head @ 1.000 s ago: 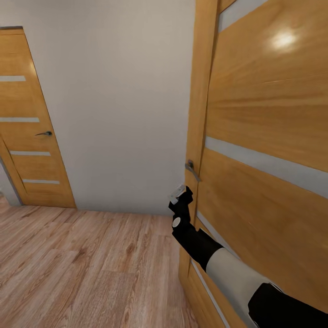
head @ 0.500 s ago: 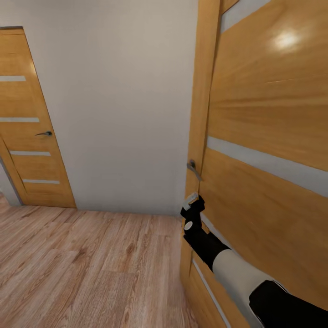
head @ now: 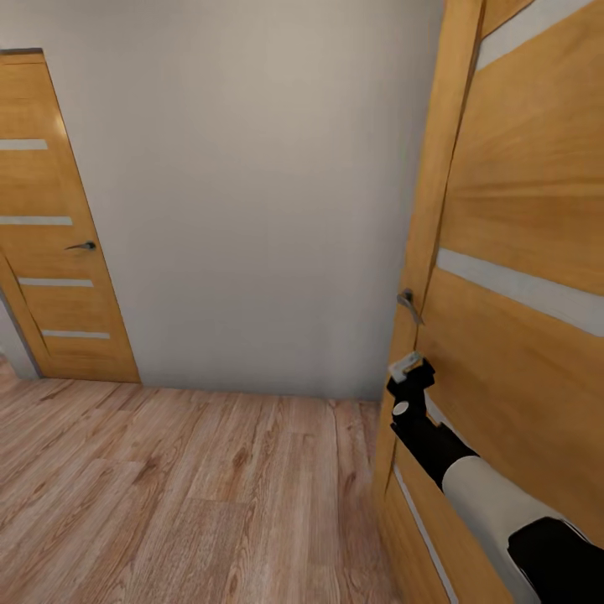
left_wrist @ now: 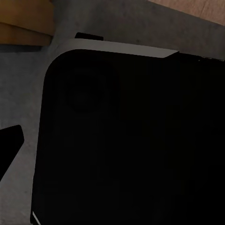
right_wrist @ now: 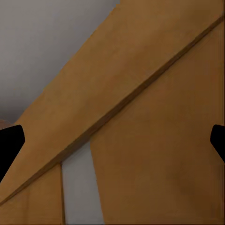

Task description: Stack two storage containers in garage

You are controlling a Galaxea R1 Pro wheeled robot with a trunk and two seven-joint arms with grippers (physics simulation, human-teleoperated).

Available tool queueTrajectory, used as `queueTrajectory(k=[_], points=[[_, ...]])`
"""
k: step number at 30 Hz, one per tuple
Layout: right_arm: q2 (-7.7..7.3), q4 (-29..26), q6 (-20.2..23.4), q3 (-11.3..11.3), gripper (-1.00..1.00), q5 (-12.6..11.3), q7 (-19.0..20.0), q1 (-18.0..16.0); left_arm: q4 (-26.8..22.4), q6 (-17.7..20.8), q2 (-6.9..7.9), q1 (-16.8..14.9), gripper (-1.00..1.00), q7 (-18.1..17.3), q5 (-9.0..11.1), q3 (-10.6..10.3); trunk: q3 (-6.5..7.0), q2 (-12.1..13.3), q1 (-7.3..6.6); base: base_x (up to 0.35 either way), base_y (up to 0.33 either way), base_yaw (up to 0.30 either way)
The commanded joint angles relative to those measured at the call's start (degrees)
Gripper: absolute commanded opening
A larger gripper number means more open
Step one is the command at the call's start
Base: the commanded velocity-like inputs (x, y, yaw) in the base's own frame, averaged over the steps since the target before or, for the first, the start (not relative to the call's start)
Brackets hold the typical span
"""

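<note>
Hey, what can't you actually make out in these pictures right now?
- Head view: what lies beyond the near door; the panel blocks it.
- Head view: whether the right tool is open; it is seen from behind.
- Left wrist view: a dark body covers most of the scene.
- Head view: the far door, cut off by the edge.

right arm [head: 478, 495] outstretched, fingers [right_wrist: 10, 143] spread
</note>
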Motion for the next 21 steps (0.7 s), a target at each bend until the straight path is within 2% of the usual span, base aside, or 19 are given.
queueTrajectory(k=[1, 7, 9, 11, 13, 17, 21], points=[[-0.93, -0.3, 0.67, -0.06, 1.0, 0.52, -0.36, -0.06, 0.0, -0.14, -0.02, -0.01, 1.0, -0.02, 0.35, 0.15, -0.06, -0.03, 0.0, 0.0, 0.0, 0.0], [-4.24, -1.31, 0.72, -1.04, 1.0, 0.52, -0.36, -0.06, 0.0, -0.14, -0.02, -0.01, 1.0, -0.02, 0.35, 0.15, -0.06, -0.03, 0.0, 0.0, 0.0, 0.0], [-5.38, -1.51, 0.7, -2.14, 1.0, 0.52, -0.34, -0.06, 0.0, -0.14, -0.02, -0.01, 1.0, -0.02, 0.35, 0.15, -0.06, -0.03, 0.0, 0.0, 0.0, 0.0], [-7.15, -1.7, 0.68, -4.52, 1.0, 0.51, -0.06, -0.06, 0.0, -0.14, -0.02, -0.01, 1.0, -0.02, 0.35, 0.15, -0.06, -0.03, 0.0, 0.0, 0.0, 0.0], [-8.48, -1.76, 0.67, -5.83, 1.0, 0.5, 0.13, -0.06, 0.0, -0.14, -0.02, -0.01, 1.0, -0.02, 0.35, 0.15, -0.06, -0.03, 0.0, 0.0, 0.0, 0.0], [-9.79, -1.79, 0.67, -6.59, 1.0, 0.49, 0.22, -0.06, 0.0, -0.14, -0.02, -0.01, 1.0, -0.02, 0.35, 0.15, -0.06, -0.03, 0.0, 0.0, 0.0, 0.0], [-10.43, -1.8, 0.67, -7.06, 1.0, 0.51, 0.25, -0.06, 0.0, -0.14, -0.02, -0.01, 1.0, -0.02, 0.35, 0.15, -0.06, -0.03, 0.0, 0.0, 0.0, 0.0]])
